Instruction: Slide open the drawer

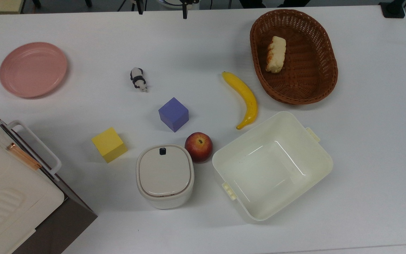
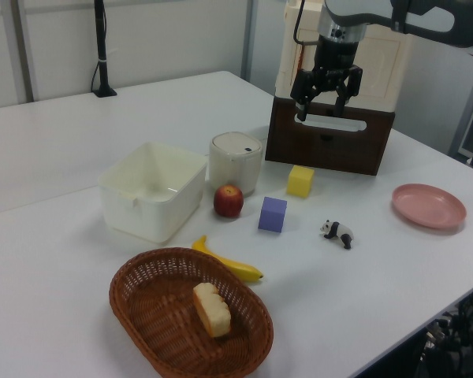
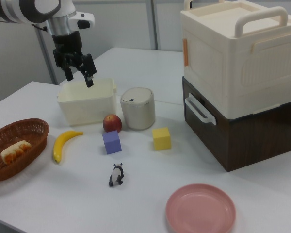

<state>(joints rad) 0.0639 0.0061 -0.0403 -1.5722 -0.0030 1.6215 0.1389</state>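
In the right view, the end effector [image 3: 79,71] hung high above the worktop [image 3: 63,194], its 2 fingers parted wide around nothing, over the cream tub [image 3: 85,101]. The drawer [image 3: 233,128] sat shut far toward the right view's right, a dark wooden box beneath a cream plastic crate [image 3: 237,53]. Its smooth white bar handle [image 3: 200,109] ran horizontally, facing the end effector's side.

One round pink plate [image 1: 33,69]; one oval brown wicker basket [image 1: 315,84] holding one piece of bread [image 1: 276,54]; one yellow banana [image 1: 245,98]; one red apple [image 1: 198,146]; two foam cubes, one purple [image 1: 173,114], one yellow [image 1: 109,144]; one small panda figurine [image 1: 138,79]; one open cream plastic tub [image 1: 272,165]; one lidded white canister [image 1: 165,175]; one dark brown wooden drawer [image 3: 237,133]; one cream plastic crate [image 3: 237,58].
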